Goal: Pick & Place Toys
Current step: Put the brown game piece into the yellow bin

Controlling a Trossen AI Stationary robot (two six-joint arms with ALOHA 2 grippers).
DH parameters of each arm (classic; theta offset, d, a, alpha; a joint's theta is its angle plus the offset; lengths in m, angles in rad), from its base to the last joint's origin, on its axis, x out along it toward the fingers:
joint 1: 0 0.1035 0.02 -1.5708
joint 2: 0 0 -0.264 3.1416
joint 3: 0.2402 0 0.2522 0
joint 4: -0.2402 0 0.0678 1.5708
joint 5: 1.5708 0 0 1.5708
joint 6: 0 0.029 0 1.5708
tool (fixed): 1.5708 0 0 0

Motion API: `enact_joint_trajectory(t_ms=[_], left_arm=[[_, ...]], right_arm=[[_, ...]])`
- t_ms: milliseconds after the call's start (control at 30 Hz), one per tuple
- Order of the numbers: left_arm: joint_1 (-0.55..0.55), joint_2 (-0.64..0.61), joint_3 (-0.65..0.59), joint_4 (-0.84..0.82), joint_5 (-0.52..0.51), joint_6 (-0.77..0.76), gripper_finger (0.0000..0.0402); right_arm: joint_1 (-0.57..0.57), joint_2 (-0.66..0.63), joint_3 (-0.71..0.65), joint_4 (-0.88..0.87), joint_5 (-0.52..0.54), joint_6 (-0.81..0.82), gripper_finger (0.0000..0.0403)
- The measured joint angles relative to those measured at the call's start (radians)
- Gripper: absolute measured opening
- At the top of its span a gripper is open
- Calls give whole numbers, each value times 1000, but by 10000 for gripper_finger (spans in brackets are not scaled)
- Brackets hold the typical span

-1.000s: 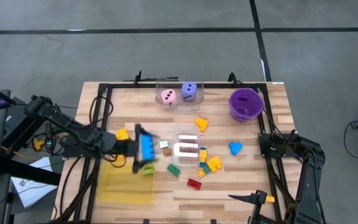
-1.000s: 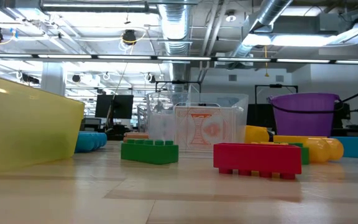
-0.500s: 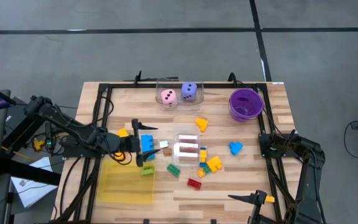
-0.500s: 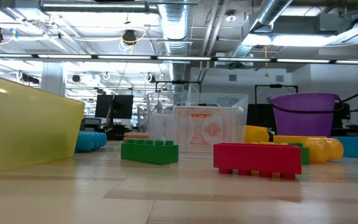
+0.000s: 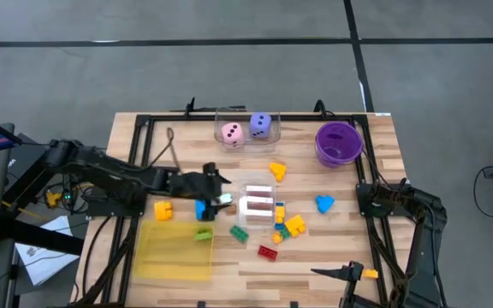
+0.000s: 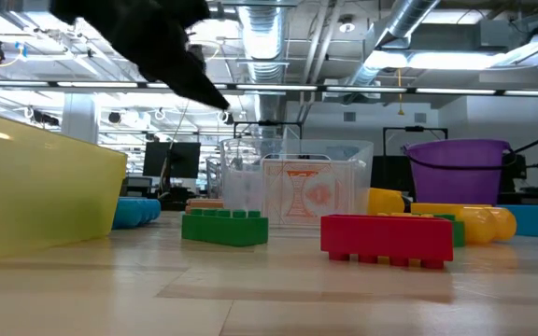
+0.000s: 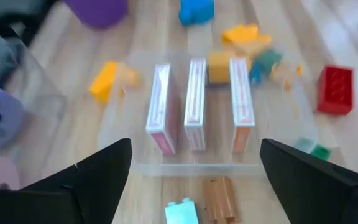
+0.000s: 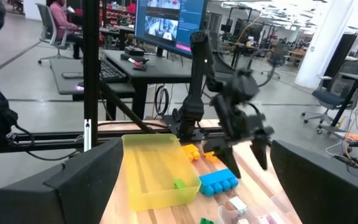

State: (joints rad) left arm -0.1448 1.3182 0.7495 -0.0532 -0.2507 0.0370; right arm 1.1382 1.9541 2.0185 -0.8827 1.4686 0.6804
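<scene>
We see the left claw [image 5: 218,198] open wide and empty over the bench [image 5: 349,248]; just below it sit a pale blue plastic brick [image 7: 181,212] and brown brick [image 7: 220,190], light, rigid, slick: pinch flat sides.

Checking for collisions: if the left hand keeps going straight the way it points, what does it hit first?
Probably the clear box of cards ahead of the open left hand; the small pale blue brick and brown brick lie below its path. Depth is unclear, so it might hit the bricks first.
</scene>
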Motion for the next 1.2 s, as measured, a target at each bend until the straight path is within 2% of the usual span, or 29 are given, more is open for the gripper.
enact_joint_trajectory(t_ms=[67, 200, 333, 700, 1200], left_arm=[[10, 62, 51, -61, 35, -17, 355], [4, 179, 177, -322, 60, -22, 364], [-21, 273, 263, -421, 67, -43, 369], [-36, 371, 300, -427, 66, -149, 367], [-5, 423, 298, -398, 66, -154, 359]], right_arm=[[0, 0, 0, 0, -3, 0, 400], [11, 0, 0, 0, 1, -1, 400], [15, 0, 0, 1, 21, -2, 400], [15, 0, 0, 0, 21, -1, 400], [20, 0, 0, 0, 21, -4, 400]])
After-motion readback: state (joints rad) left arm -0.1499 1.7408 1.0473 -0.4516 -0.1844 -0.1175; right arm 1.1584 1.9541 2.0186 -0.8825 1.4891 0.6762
